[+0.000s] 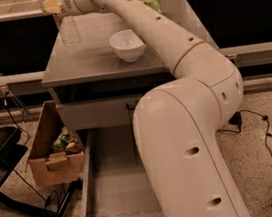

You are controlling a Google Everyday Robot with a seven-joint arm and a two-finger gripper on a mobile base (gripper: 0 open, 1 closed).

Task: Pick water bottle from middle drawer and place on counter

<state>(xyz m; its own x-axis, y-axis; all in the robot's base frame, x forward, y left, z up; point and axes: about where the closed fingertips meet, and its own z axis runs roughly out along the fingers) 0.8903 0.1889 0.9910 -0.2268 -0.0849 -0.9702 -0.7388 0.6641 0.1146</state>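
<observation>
The water bottle point(68, 29) is clear and upright over the back left part of the counter point(84, 62). My gripper point(54, 5) is at the top left, right above the bottle, shut on its top. I cannot tell whether the bottle's base touches the counter. The middle drawer point(114, 189) is pulled open at the bottom, and its grey floor is bare. My white arm runs from the lower right across the drawer's right side up to the gripper.
A white bowl point(127, 45) stands mid-counter, right of the bottle. A green item point(152, 4) lies behind the arm at the back. A cardboard box point(54, 155) with packets sits left of the drawer. A black stand point(0, 149) is at far left, and cables point(268, 132) lie on the floor at right.
</observation>
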